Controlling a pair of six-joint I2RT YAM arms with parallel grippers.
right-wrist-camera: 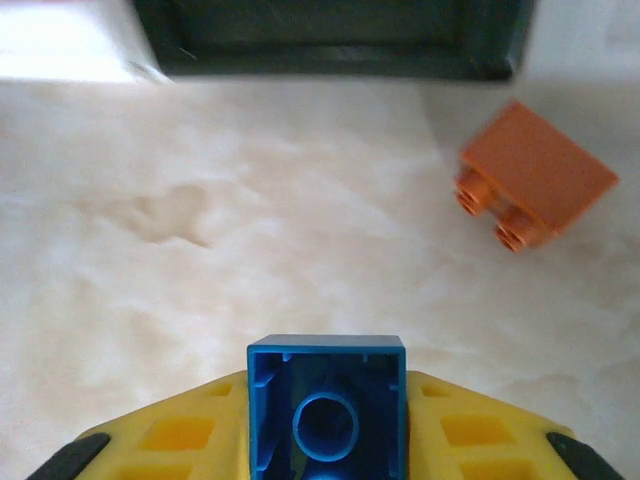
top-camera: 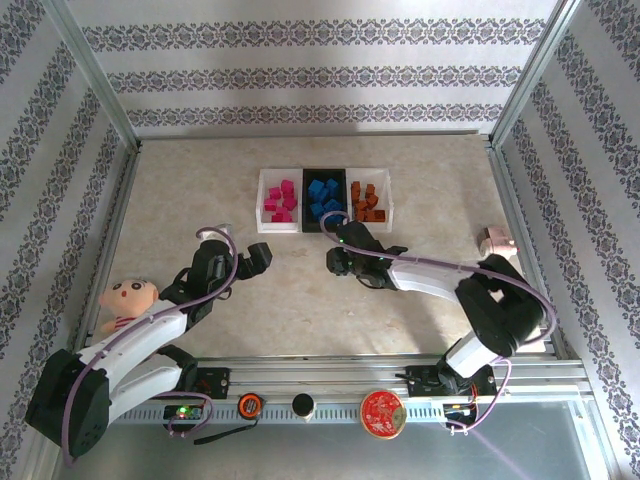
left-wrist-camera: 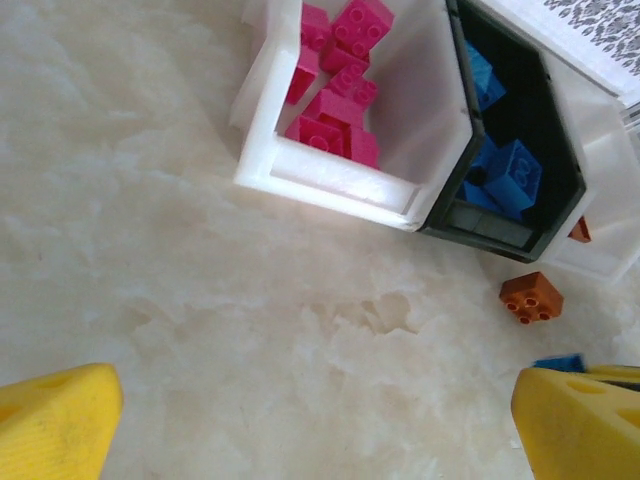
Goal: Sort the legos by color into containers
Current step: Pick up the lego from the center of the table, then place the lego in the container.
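The pale marbled worktop (top-camera: 300, 300) takes up the middle of the overhead view. The left arm (top-camera: 140, 340) comes up from the lower left corner and the right arm (top-camera: 450, 285) from the lower right.

Three trays sit side by side at upper centre, touching one another:
- A white tray (top-camera: 261, 200) on the left holds pink bricks (top-camera: 281, 200).
- A black tray (top-camera: 325, 229) in the middle holds blue bricks (top-camera: 325, 193).
- A second white tray (top-camera: 389, 200) on the right holds orange bricks (top-camera: 368, 200).

A doll (top-camera: 125, 300) lies at the left edge beside the left arm. A pale pink lump (top-camera: 495, 240) rests at the right edge.

The left end effector (top-camera: 257, 257) hangs below and left of the trays. In its wrist view the yellow fingers (left-wrist-camera: 55, 425) stand wide apart at the two bottom corners, with bare worktop between them.

The right end effector (top-camera: 338, 258) sits just below the black tray. It is clamped on a blue brick (right-wrist-camera: 327, 405) at bottom centre of its wrist view. The brick's hollow underside faces the camera.

One loose orange brick (right-wrist-camera: 535, 170) lies on the worktop at the upper right of that view. It is tipped on its side with its studs pointing lower left, just in front of the trays.
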